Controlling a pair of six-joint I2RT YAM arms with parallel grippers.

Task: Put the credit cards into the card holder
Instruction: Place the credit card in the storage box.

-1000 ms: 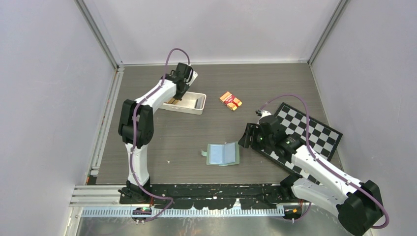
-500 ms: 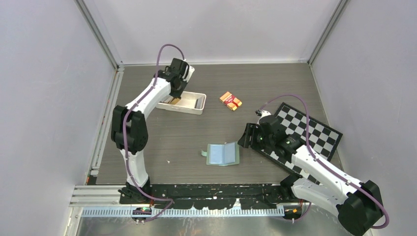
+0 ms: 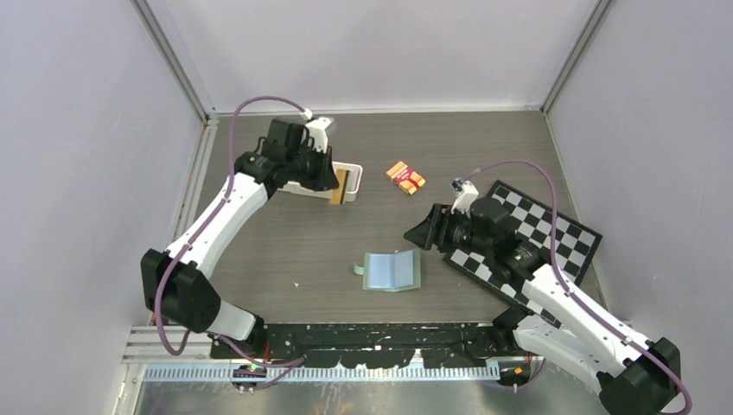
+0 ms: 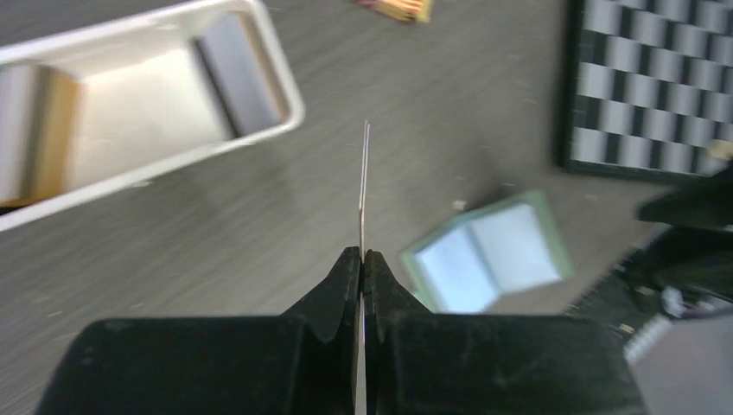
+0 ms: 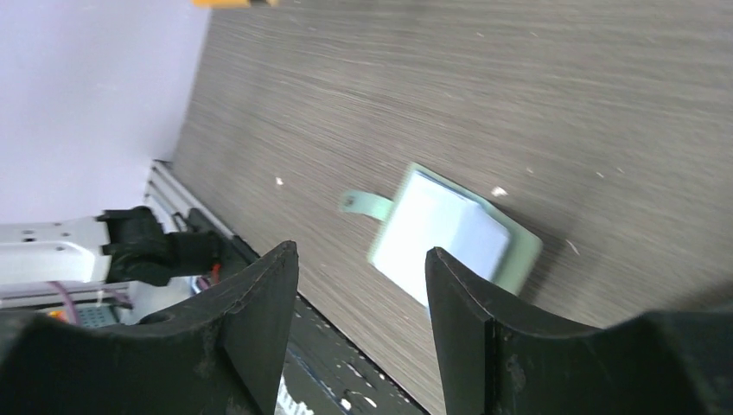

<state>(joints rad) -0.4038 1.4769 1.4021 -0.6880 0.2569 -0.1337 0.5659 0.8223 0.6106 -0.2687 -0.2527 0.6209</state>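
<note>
Above the grey worktop (image 3: 285,251), near the white tray (image 4: 138,112), my left hand (image 4: 362,257) pinches one credit card (image 4: 364,186) by its edge (thin, stiff, likely slippery), well apart from the open card holder (image 5: 449,233) near my open right hand (image 5: 360,259).

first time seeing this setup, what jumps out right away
The left end effector is shut on a thin gold-tan card, held edge-on by the right end of the white tray at the far left. Mid-table the sage-green card holder lies open with its blue-grey pockets up, and the right end effector hangs open just to its right. A black-and-white checkerboard lies under that arm.
</note>
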